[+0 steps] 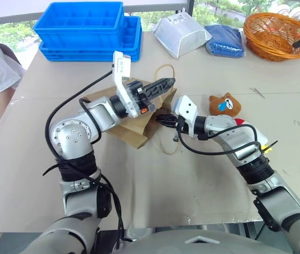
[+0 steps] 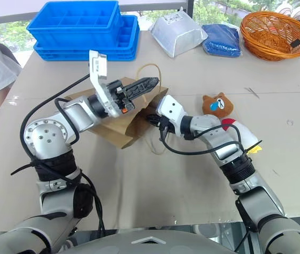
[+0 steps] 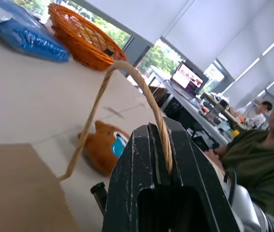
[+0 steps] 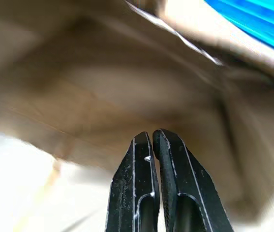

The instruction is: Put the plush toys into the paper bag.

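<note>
Currently left claw [image 1: 163,83] is clenched on one loop handle [image 3: 127,82] of the paper bag [image 1: 134,129], lifting the mouth open. Right claw [image 2: 152,119] is clenched empty, tips poking into that mouth. Bag lies flat mid-surface [image 1: 192,180]. Bear head [image 1: 225,105] sits just right of the bag, beside the right forearm; white toy [image 2: 235,124] mostly hidden under that arm. Step: opening the bag. Next, I'd guess: right claw backs out, releases, grabs the bear.

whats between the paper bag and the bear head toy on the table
The right gripper and its white wrist lie between the paper bag and the bear head toy, seen in the eye views.
</note>
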Controlling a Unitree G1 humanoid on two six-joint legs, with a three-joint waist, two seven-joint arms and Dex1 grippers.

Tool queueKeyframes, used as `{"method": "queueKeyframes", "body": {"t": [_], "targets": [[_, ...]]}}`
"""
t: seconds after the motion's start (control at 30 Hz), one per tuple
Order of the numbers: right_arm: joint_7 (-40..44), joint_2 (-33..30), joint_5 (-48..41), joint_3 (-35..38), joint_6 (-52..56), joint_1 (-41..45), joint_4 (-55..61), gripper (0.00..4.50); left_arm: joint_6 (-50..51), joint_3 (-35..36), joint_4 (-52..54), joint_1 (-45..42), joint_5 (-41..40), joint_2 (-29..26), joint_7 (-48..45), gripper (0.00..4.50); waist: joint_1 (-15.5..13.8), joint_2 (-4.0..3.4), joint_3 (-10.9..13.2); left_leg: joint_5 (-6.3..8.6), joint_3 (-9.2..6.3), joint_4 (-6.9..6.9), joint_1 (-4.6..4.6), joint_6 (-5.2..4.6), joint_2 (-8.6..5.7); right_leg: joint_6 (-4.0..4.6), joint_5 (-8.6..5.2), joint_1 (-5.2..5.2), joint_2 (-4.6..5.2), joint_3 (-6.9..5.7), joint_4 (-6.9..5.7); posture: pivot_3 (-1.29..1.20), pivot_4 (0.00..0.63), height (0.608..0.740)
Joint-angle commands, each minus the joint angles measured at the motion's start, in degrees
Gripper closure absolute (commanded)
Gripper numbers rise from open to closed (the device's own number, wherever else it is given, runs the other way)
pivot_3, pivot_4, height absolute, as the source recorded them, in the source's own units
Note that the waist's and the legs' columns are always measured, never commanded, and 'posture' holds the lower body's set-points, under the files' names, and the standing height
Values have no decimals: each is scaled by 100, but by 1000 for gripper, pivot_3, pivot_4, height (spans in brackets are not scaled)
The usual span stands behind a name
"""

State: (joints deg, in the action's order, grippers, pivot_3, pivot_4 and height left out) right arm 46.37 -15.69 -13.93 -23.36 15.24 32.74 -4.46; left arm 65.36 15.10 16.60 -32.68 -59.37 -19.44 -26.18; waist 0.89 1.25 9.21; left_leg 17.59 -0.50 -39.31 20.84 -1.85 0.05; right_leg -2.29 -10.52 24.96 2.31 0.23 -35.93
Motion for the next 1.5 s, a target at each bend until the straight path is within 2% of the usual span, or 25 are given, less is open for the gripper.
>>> {"method": "queueKeyframes", "body": {"t": [0.03,0.2,0.43,0.6,0.83,1.03,1.37,1.43,1.5], "targets": [[106,97,51,165,-208,143,-190,4500,-372,-170,254,204,188,-315,-478,4467,1,0,0,0,1,0,0,0,-1,0,0,0,0,1,0,0,150,740],[107,233,273,197,-273,250,-567,4500,-888,-406,244,612,541,-662,-961,4467,0,-1,0,-1,2,1,-1,1,-2,1,-1,1,0,1,1,0,150,740],[437,-184,-216,633,697,37,335,4500,-1305,-500,228,1105,818,-1127,-1497,4467,-12,-2,1,0,2,4,6,1,-1,1,-1,7,4,1,2,0,150,740],[489,-481,-584,784,1878,232,1013,4500,-1382,-460,289,1245,757,-1129,-1517,4467,-5,-3,2,1,2,4,5,-2,-1,2,-1,7,5,0,2,0,150,740],[649,-855,-462,478,2515,587,1350,4500,-1351,-267,397,1288,467,-1003,-1329,4467,-13,-4,3,3,2,4,7,-5,0,2,-1,8,5,-4,3,0,150,740],[369,-25,8,25,1524,481,483,4500,-1340,-183,447,1304,224,-995,-1229,4467,11,-4,3,3,4,7,5,-5,2,2,-1,8,3,-3,3,0,150,740],[241,1392,807,-296,-1010,541,-2110,4500,-1423,-169,532,1357,86,-887,-918,4467,3,-5,3,0,3,7,7,1,0,1,0,9,6,-4,5,0,150,740],[341,1554,943,-366,-1378,569,-2528,4500,-1492,-188,548,1329,132,-839,-852,4467,9,-5,4,0,3,7,6,1,0,2,0,9,6,-3,4,0,150,740],[47,1707,1134,-295,-1429,650,-3097,4500,-1555,-32,532,1161,16,-703,-584,4467,18,-6,4,-1,1,8,6,2,1,2,0,9,6,-4,3,0,150,740]]}}
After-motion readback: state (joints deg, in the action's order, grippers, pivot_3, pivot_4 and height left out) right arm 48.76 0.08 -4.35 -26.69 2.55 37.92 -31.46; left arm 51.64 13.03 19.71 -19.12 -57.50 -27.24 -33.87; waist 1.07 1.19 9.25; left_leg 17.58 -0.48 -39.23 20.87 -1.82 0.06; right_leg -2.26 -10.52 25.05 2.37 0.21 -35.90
